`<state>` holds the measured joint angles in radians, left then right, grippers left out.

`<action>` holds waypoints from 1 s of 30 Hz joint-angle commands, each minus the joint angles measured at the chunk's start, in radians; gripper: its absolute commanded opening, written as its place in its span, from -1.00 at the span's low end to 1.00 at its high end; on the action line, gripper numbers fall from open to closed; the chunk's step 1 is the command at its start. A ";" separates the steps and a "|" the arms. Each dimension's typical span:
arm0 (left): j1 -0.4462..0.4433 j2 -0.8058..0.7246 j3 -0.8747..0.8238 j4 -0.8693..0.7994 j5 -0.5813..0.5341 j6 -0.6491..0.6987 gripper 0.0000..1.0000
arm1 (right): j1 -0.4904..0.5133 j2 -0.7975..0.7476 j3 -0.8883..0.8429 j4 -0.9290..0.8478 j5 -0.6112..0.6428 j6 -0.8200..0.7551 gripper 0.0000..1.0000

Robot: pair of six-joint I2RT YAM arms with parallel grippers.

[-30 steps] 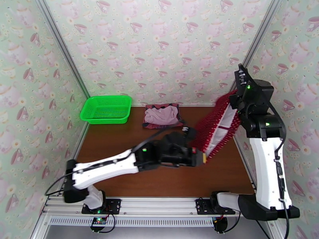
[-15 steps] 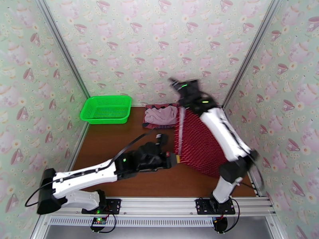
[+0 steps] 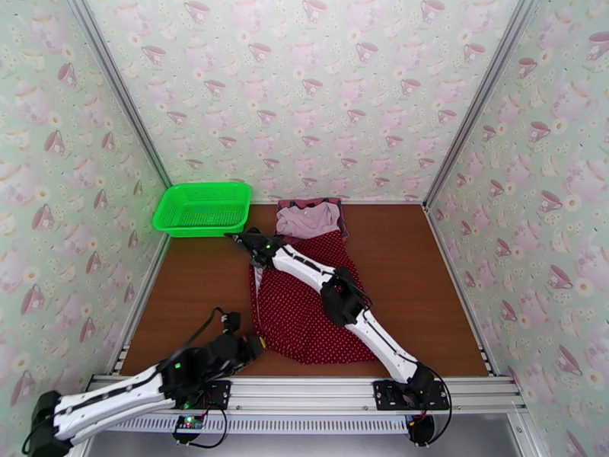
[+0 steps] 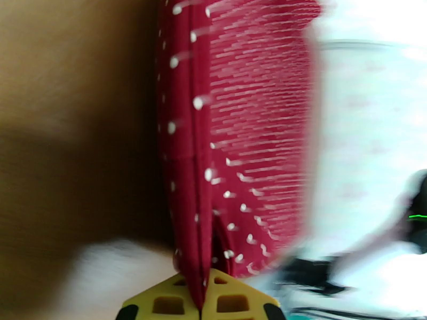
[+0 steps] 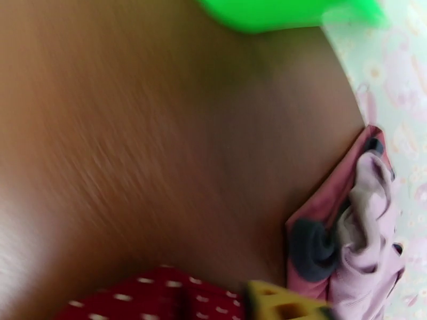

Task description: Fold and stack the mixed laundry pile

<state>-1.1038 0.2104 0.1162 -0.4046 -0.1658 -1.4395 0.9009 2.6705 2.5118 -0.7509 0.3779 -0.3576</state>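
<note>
nearest me, the left gripper (image 4: 202,297) has its yellow jaws pinched shut on the near hem of the dotted cloth (image 3: 304,317). the cloth hangs by its left edge over the table (image 3: 426,283), still swinging, rippled along its edges. the right gripper (image 3: 245,242) sits low at the cloth's far left corner; i cannot tell whether its jaws are clamped. if a corner slips or the arms pull unevenly, i'd expect a skewed, bunched fold. beyond, right at the cloth's far edge, the tank top (image 5: 315,206) lies with the pale piece (image 3: 306,221) heaped on it, and the green basket (image 3: 169,211) sits near them.
</note>
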 commanded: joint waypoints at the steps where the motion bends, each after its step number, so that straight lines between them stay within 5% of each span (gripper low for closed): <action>1: 0.001 -0.174 -0.053 -0.432 -0.062 -0.084 -1.00 | -0.033 -0.095 0.017 0.051 -0.017 0.115 0.37; 7: 0.013 0.016 -0.060 -0.273 -0.059 -0.076 -1.00 | -0.051 -0.347 -0.192 0.093 -0.122 0.155 0.96; 9: 0.013 0.027 -0.037 -0.290 -0.081 -0.078 -0.96 | -0.069 -0.434 -0.264 0.109 -0.189 0.175 1.00; 14: 0.014 0.004 0.067 -0.451 -0.163 -0.063 0.16 | -0.130 -0.562 -0.373 0.111 -0.410 0.249 1.00; 17: 0.016 -0.010 0.114 -0.509 -0.200 -0.048 0.42 | -0.152 -0.563 -0.386 0.098 -0.509 0.270 1.00; 23: 0.019 -0.001 0.150 -0.546 -0.218 -0.048 0.30 | -0.142 -0.372 -0.258 0.056 -0.561 0.364 1.00; 27: 0.019 0.022 0.205 -0.588 -0.238 -0.036 -0.24 | -0.104 -0.195 -0.129 0.048 -0.557 0.422 1.00; 30: 0.019 0.046 0.260 -0.649 -0.264 -0.033 -0.32 | -0.075 -0.075 -0.014 0.024 -0.596 0.464 1.00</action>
<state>-1.0885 0.2382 0.3199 -0.9676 -0.3874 -1.4883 0.7914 2.5294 2.4065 -0.6975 -0.1612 0.0284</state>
